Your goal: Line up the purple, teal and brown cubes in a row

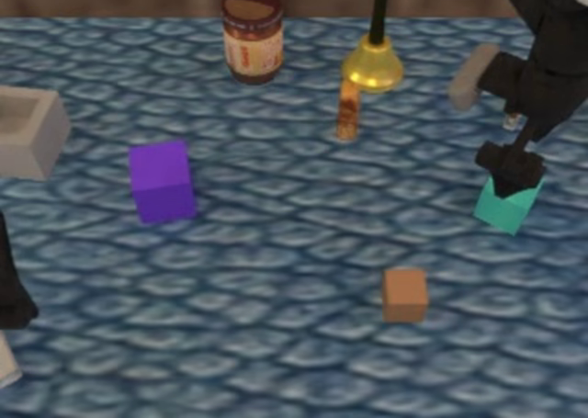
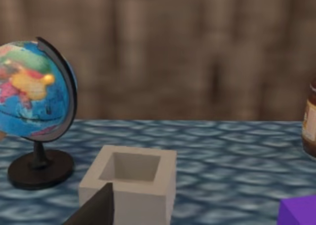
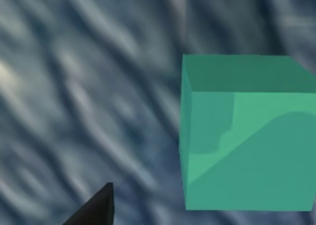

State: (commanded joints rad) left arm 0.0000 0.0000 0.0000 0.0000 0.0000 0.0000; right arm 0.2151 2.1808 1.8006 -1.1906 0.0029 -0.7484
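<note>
**Right end effector over teal cube, grasp not confirmed**

Right end effector [image 1: 511, 168] sits directly over the teal cube [image 1: 508, 204] at the counter's right edge. Can't tell whether the fingers are spread or closed on it: the top view hides them, and the right wrist view shows one dark fingertip [image 3: 96, 207] well off to the side of the cube [image 3: 244, 136].

Left end effector [image 1: 11, 303] is parked at the left edge, fingers not readable.

Purple cube [image 1: 163, 180] is left of centre, brown cube [image 1: 405, 294] right of centre nearer the front. All three are well apart, so no row yet.

Risks, my read:
- Cube looks offset from the fingertip in the wrist view, so closing could clip a corner and twist or push it.
- It's near the counter edge; a shove could send it off.

Surroundings: bell [image 1: 372, 64] and jar [image 1: 252, 34] at the back, grey box [image 1: 28, 131] at left, globe [image 2: 34, 99] in the left wrist view. Nothing lies between the cubes, so the lane looks clear.
</note>
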